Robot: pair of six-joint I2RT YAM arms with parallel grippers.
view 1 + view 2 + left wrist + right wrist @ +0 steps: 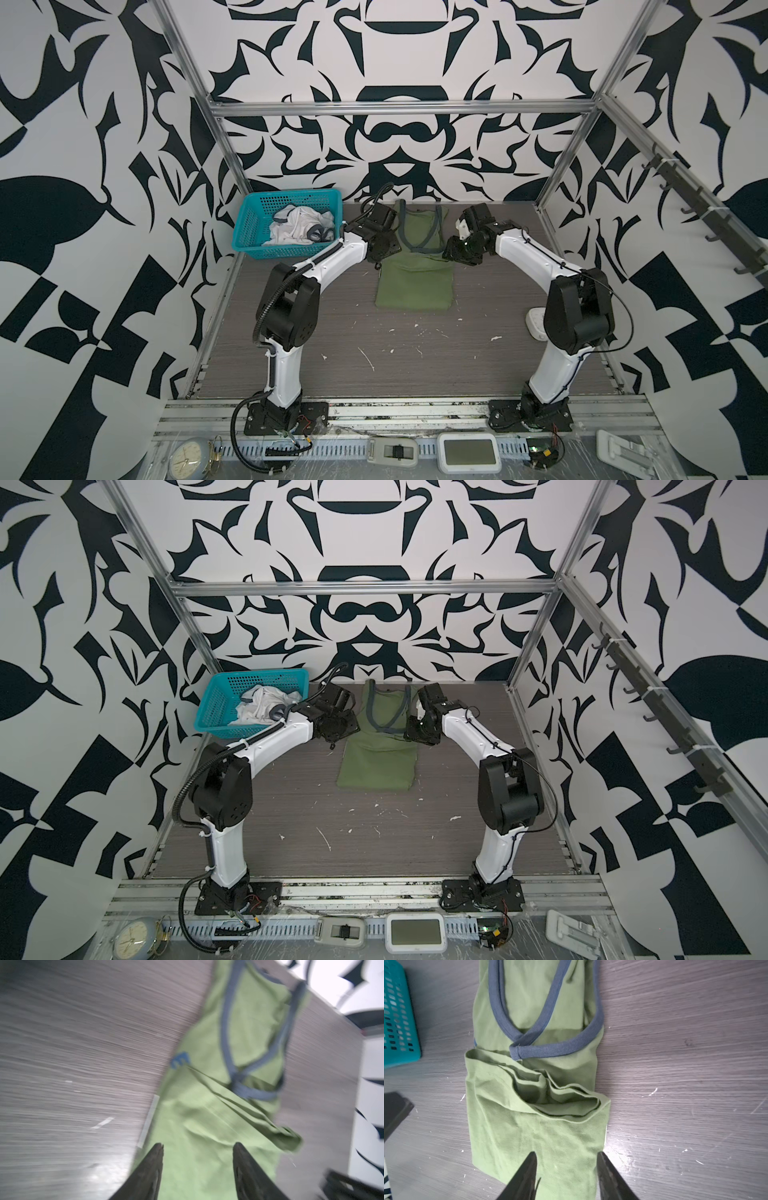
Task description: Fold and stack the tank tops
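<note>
Both top views, olive tank top (413, 286): flat on the tabletop (415, 357) at the far middle, straps (402, 220) at the far end, the near part a wider folded block.
Both top views, white tank top (297, 228): crumpled inside the teal basket (291, 194) in the far left corner. Only these views show it.
Both top views, my tools: left tool (379, 259) at the olive cloth's left edge and right tool (453, 251) at its right edge, both about midway along it. The jaws are hidden from above.
Left wrist view: blurred. My left tool's jaws stand apart with green cloth showing through the gap. A small blue mark (180, 1059) sits at the cloth's edge, unseen in the top views.
Right wrist view: sharp. My right tool's jaws stand apart over the folded near block. The grey-blue trim (548, 1051) crosses beyond, and the hem edges (566, 1095) lie in stacked wavy layers, which the top views lose. A basket corner shows.
Contact: I cannot tell whether either tool touches the cloth.
</note>
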